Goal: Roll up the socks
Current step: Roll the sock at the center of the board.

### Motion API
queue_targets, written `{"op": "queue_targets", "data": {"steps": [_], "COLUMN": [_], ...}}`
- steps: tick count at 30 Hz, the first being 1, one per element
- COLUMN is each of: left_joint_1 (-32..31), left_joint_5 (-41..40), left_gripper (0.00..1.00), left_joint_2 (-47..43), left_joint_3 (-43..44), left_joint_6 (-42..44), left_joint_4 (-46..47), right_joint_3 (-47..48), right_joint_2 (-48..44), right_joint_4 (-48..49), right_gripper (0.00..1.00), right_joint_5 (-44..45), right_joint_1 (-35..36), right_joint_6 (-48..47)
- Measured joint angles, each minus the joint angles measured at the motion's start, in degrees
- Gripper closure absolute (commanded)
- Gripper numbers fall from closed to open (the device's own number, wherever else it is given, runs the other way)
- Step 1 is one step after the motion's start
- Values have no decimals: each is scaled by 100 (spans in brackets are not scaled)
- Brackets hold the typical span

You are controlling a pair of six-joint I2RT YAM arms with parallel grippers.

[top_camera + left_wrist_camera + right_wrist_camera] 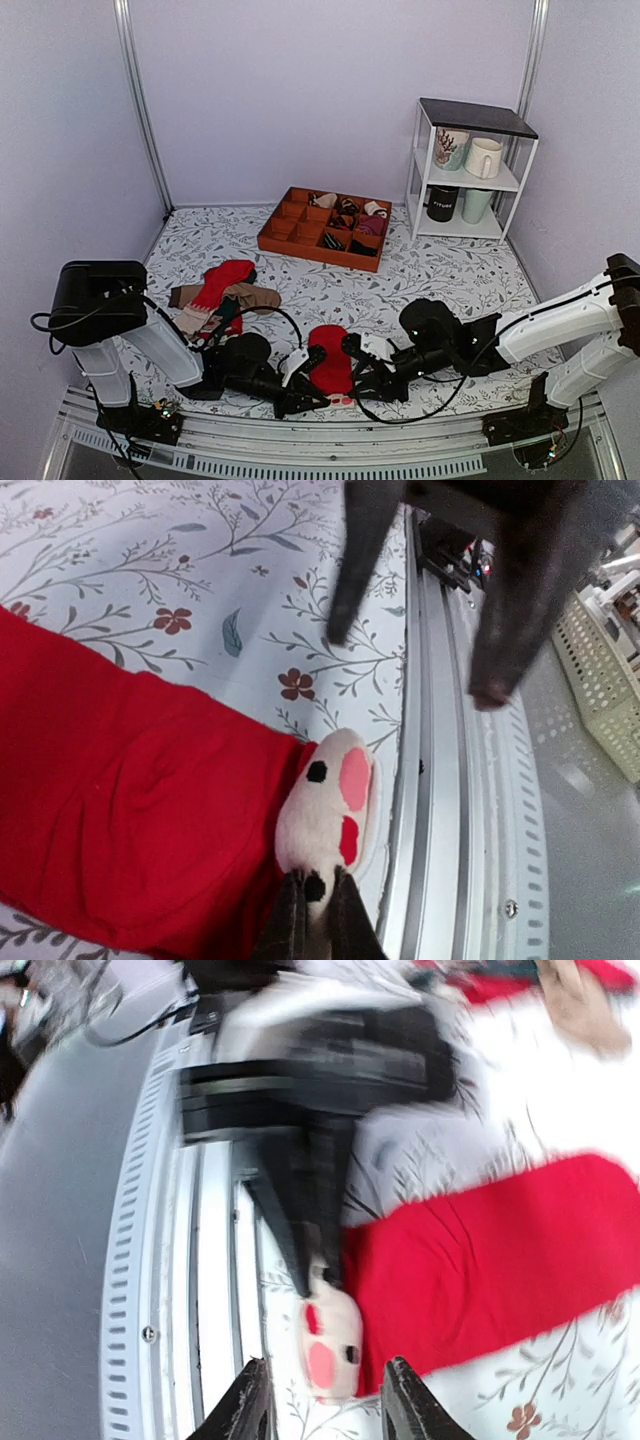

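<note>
The socks (330, 365) lie flat and bright red near the table's front edge, seen also in the left wrist view (130, 820) and the right wrist view (490, 1260). Their whitish end (325, 800), with pink, red and black marks, points at the front rail. My left gripper (312, 905) is shut on that whitish end (330, 1345); in the top view it (318, 396) reaches in from the left. My right gripper (327, 1368) stands open, its fingers on either side of the whitish end without touching it, and comes in from the right (362, 385).
A metal rail (330, 440) runs just beyond the table's front edge, close to both grippers. A mixed heap of red, brown and beige socks (222, 290) lies to the left. An orange divided tray (325, 228) and a white shelf with mugs (470, 170) stand at the back.
</note>
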Motion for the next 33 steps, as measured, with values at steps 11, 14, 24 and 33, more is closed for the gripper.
{"op": "queue_targets", "data": {"steps": [11,14,24,33], "left_joint_1": [142,157,175,186], "left_joint_5": [339,378,420,481], "left_gripper": [100,100,100,100], "left_joint_2": [28,48,66,85], "left_joint_3": [7,9,0,-15], "left_joint_6": [-518,-546,-553,-553], "left_joint_4": [-63,-46,-7,31], "right_joint_3": [-341,-326,-247,-164], "right_joint_2": [514,745,870,892], "right_joint_4": [721,756,896,935], "right_gripper": [60,60,61,60], "right_joint_5": [1967,2385,3010,3397], "right_joint_1": [1172,1320,1482,1908], "right_joint_6": [-1528,-1709,-2050,-2323]}}
